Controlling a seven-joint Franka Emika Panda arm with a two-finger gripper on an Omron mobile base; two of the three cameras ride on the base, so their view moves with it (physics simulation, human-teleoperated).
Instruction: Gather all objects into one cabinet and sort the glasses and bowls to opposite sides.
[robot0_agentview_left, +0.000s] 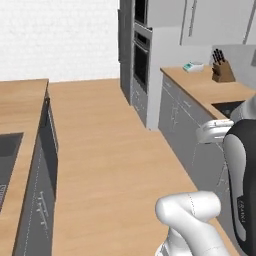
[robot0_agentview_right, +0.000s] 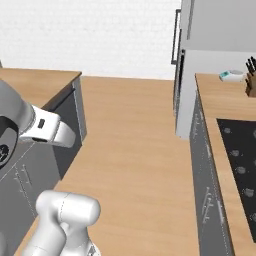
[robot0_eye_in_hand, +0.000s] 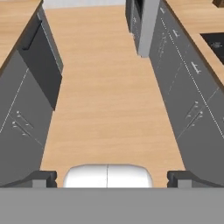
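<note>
The fingers (robot0_eye_in_hand: 107, 178) stand spread as wide as they go, one dark tip at the lower left of the hand view and the other at the lower right, with only a rounded white part of the robot and bare floor between them. They point down along a wood-coloured aisle that runs between two rows of grey base cabinets (robot0_eye_in_hand: 26, 118). None of the cups or bowls can be made out from here, so where they lie cannot be told.

On the arm's left a wood worktop (robot0_agentview_left: 20, 105) tops the grey fronts and carries a dark inset sink (robot0_agentview_left: 6, 150). On its right a second wood worktop (robot0_agentview_right: 220, 107) holds a black hob (robot0_agentview_right: 242, 160) with small round knobs. Farther along that worktop sit a knife block (robot0_agentview_left: 222, 70) and, near it, a small teal and white object (robot0_agentview_left: 192, 66), too small to identify. Above them hang grey wall cabinets (robot0_agentview_left: 215, 22) with long vertical bar handles, doors shut. Beyond the worktop's end stands a tall grey unit with a built-in oven (robot0_agentview_left: 141, 57), and a white wall (robot0_agentview_left: 60, 37) closes the far end of the aisle
</note>
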